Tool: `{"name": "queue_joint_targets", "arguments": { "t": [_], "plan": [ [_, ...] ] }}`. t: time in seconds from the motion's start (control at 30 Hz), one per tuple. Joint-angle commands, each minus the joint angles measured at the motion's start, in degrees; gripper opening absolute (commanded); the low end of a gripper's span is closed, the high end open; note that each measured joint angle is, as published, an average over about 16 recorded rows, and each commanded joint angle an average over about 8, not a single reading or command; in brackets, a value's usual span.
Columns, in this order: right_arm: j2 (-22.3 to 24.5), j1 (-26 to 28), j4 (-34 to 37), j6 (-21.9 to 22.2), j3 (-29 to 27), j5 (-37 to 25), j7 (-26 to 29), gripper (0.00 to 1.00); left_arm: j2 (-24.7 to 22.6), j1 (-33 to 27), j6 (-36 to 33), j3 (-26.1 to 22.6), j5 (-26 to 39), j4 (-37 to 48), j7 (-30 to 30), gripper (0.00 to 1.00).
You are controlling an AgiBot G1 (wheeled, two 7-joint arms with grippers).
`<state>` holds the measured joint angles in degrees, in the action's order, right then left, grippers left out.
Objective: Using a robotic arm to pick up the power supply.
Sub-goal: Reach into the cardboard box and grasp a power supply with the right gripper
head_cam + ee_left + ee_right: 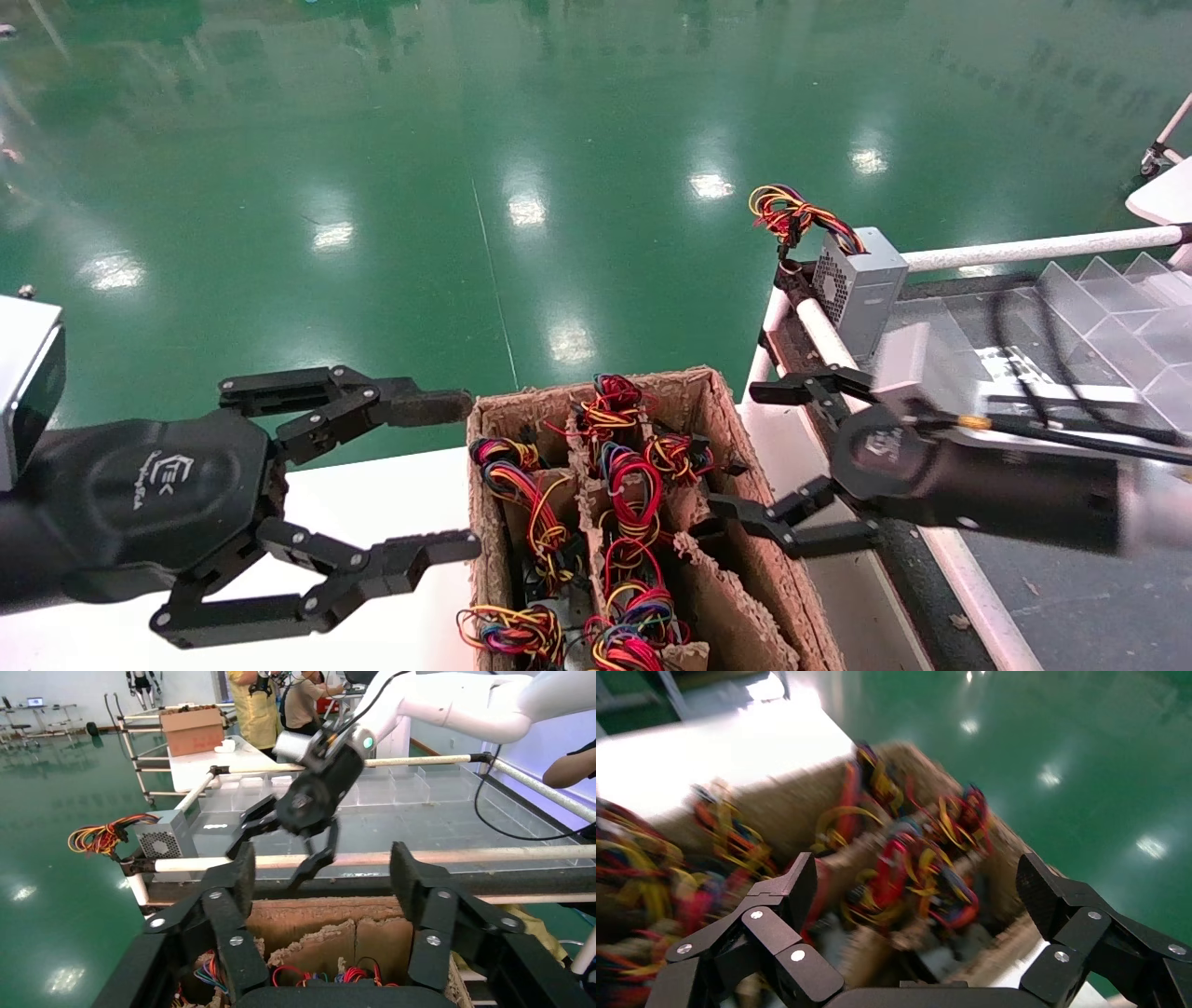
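Note:
Several power supplies stand in the compartments of a torn cardboard box (pixel 780 578), showing mostly as red, orange and yellow wire bundles (pixel 631 485). The right wrist view is blurred and shows those bundles (pixel 912 874) below my right gripper (pixel 919 881). This gripper (pixel 740 449) on the robotic arm hangs open over the box's right rim, holding nothing. Seen from the left wrist view, it (pixel 266 866) hovers past the box's far wall (pixel 316 917). My left gripper (pixel 456 477) is opening at the box's left side, and its upper fingertip pad (pixel 438 407) is worn and brownish.
A grey box with a perforated vent face (pixel 861 284) and its own wire bundle sits on the railed bench (pixel 1024 250) to the right, also visible from the left wrist (pixel 169 836). Clear divider trays (pixel 1117 317) lie behind it. The cardboard box rests on a white table (pixel 372 485).

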<state>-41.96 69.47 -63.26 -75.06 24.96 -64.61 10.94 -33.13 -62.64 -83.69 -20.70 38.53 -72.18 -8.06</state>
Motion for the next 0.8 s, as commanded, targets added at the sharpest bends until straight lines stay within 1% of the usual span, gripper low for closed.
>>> {"name": "queue_joint_targets", "arguments": {
  "t": [0.03,0.13,0.17,0.2,0.37,0.57,0.8],
  "plan": [
    [-1.46,1.64,1.78,0.45,1.69,-3.24,0.11,0.49,0.00,0.00,0.00,0.00,0.00,0.00,0.00,1.00],
    [-3.69,3.10,5.26,0.56,3.00,-5.39,-1.12,0.12,0.00,0.00,0.00,0.00,0.00,0.00,0.00,1.00],
    [-4.39,3.57,6.43,0.63,3.35,-5.99,-1.58,0.05,0.00,0.00,0.00,0.00,0.00,0.00,0.00,1.00],
    [-5.06,4.01,7.56,0.69,3.66,-6.51,-2.10,0.00,0.00,0.00,0.00,0.00,0.00,0.00,0.00,1.00],
    [-7.88,5.55,11.98,1.45,4.63,-8.62,-6.25,0.00,0.00,0.00,0.00,-0.01,0.00,0.00,0.00,1.00],
    [-10.16,5.50,14.61,2.82,4.96,-9.87,-12.35,0.00,0.00,0.00,0.00,-0.01,-0.01,0.00,0.00,1.00],
    [-11.41,5.28,16.53,3.83,4.87,-10.14,-15.69,0.00,0.00,0.00,0.00,-0.01,-0.01,0.00,0.01,1.00]
  ]
}}
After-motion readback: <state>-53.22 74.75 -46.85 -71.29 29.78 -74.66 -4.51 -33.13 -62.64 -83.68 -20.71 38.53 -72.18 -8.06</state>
